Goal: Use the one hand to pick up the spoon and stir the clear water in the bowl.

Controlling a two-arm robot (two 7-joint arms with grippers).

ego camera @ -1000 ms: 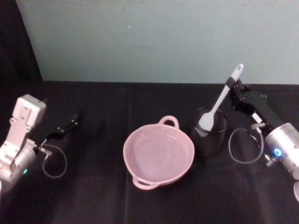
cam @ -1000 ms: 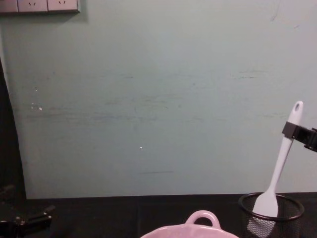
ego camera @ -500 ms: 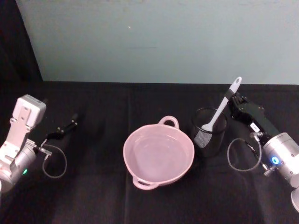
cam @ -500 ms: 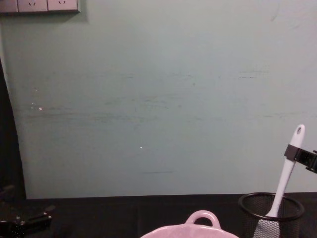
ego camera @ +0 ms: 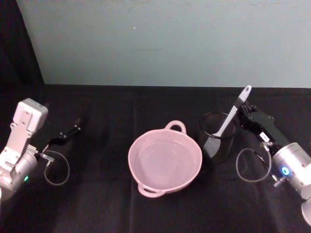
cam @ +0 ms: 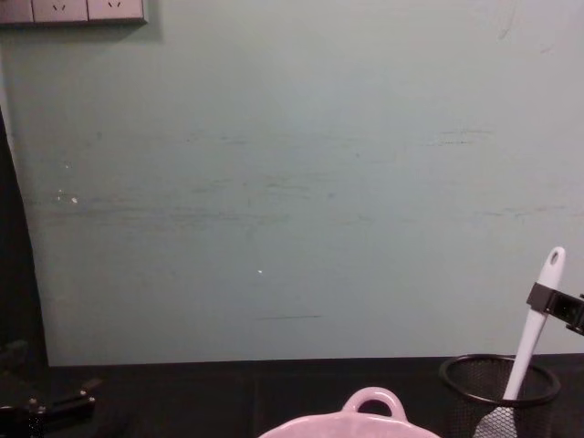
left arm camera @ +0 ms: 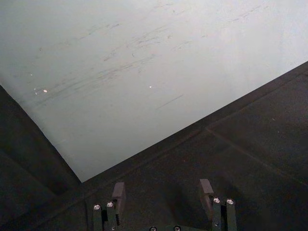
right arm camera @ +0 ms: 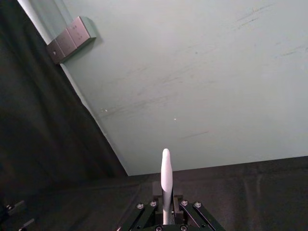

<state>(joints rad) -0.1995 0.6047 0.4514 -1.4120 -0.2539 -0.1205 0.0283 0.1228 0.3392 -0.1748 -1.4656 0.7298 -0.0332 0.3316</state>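
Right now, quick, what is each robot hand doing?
Left gripper: fingers open, holding nothing.
Right gripper: shut on the long white plastic spoon, its scoop inside the black wire-mesh cup.

smooth plastic spoon; wire-mesh cup

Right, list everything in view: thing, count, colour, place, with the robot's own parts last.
bowl: one, pale pink, centre of the table, holding clear water.
mesh cup: one, black, just right of the bowl.
spoon: one, white, scoop end down inside the mesh cup, handle tilted.
table: one, black cloth.
wall: one, pale green, behind the table.
wall sockets: white, upper left of the chest view.
left claw: black, open, idle at far left.
right claw: black, shut on the spoon handle.
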